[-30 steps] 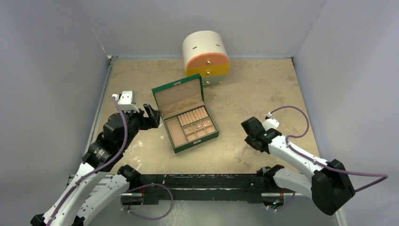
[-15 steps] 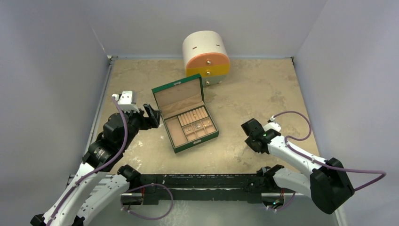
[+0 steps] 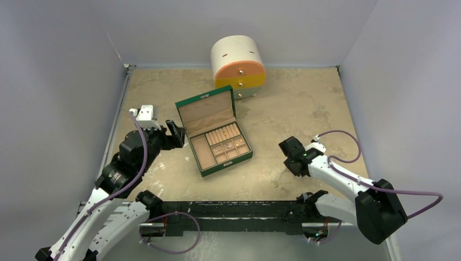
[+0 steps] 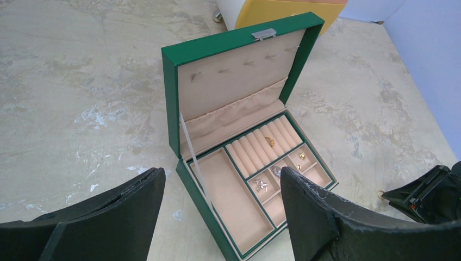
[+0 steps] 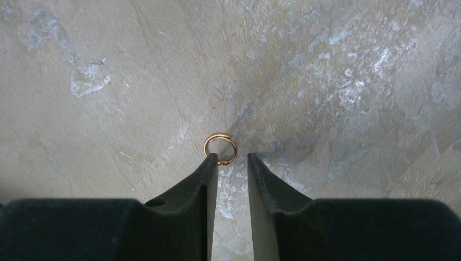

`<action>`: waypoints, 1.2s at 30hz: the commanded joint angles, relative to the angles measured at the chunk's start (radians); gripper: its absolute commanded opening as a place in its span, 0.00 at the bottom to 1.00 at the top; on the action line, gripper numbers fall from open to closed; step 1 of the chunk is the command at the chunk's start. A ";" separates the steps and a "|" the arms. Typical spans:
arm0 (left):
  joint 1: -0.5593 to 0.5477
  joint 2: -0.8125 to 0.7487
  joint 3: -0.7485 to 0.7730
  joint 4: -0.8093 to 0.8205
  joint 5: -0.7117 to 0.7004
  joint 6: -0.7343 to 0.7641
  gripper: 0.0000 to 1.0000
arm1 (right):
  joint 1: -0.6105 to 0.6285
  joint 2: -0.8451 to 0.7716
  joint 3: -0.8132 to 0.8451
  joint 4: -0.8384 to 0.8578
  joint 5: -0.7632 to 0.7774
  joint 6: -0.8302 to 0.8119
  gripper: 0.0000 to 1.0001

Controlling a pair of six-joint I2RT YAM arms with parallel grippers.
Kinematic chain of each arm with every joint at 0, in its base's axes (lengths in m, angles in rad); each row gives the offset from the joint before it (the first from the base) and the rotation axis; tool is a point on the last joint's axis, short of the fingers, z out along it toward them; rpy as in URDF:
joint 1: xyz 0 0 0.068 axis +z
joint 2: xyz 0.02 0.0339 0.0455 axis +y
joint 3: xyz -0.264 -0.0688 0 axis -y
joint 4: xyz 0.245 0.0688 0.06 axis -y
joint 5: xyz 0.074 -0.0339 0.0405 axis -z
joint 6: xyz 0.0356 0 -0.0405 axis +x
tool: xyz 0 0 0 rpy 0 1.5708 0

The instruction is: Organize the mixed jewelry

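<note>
My right fingers (image 5: pixel 206 187) have narrowed slightly, one gold ring (image 5: pixel 220 148) loose at their tips; beyond my wide, empty left fingers (image 4: pixel 307 209), other pieces (image 4: pixel 262 186) already lie in the box (image 4: pixel 171 98).

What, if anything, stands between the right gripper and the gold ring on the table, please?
Nothing visible does. The ring lies on bare table just past the right gripper, close by the tip of one finger, with the jaws narrowly apart.
</note>
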 commanded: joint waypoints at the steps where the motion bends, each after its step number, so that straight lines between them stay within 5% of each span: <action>1: 0.007 -0.003 0.009 0.024 0.007 0.014 0.77 | -0.007 0.013 -0.009 -0.008 0.047 0.037 0.29; 17: 0.008 -0.004 0.010 0.024 0.007 0.015 0.77 | -0.009 0.031 -0.021 0.071 -0.029 -0.046 0.20; 36: 0.008 -0.004 0.010 0.026 0.009 0.018 0.77 | 0.028 0.167 0.048 0.249 -0.184 -0.388 0.12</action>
